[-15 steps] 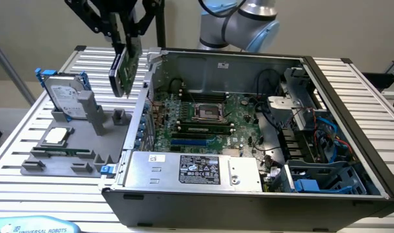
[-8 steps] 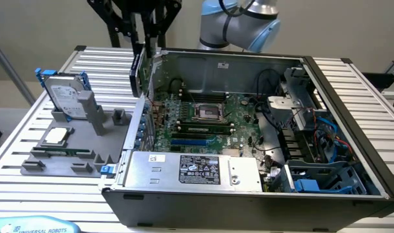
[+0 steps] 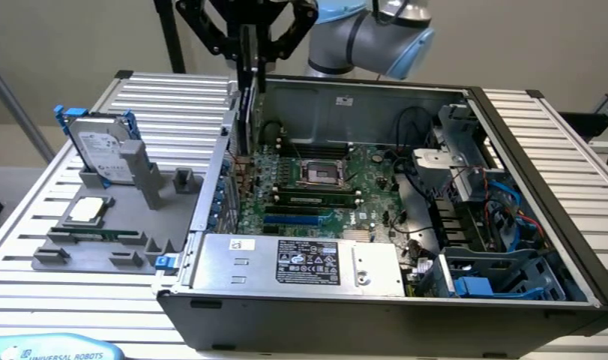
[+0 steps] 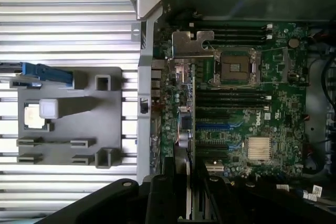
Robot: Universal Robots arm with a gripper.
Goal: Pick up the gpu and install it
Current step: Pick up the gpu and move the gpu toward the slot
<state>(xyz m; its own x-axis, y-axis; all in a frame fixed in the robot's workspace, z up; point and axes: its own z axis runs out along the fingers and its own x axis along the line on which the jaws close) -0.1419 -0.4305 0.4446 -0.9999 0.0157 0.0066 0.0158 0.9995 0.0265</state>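
The gpu [image 3: 247, 105] hangs on edge, a thin dark card with its long side held level, over the open computer case [image 3: 543, 210] near the wall on the exterior view's left. My gripper [image 3: 249, 45] is shut on the card's upper edge. In the wrist view the gpu [image 4: 188, 119] shows edge-on between my black fingers [image 4: 168, 192], with its silver bracket [image 4: 191, 43] at the far end above the motherboard [image 4: 252, 108]. The card's lower edge stands above the board's expansion slots [image 3: 298, 220], apart from them.
A grey parts holder [image 3: 114, 247] on the slatted table at the exterior view's left carries a hard drive in a blue frame [image 3: 102, 150], a processor chip [image 3: 88, 211] and a memory stick [image 3: 103, 234]. The power supply [image 3: 294, 262] and drive cages [image 3: 483, 277] fill the case's near side.
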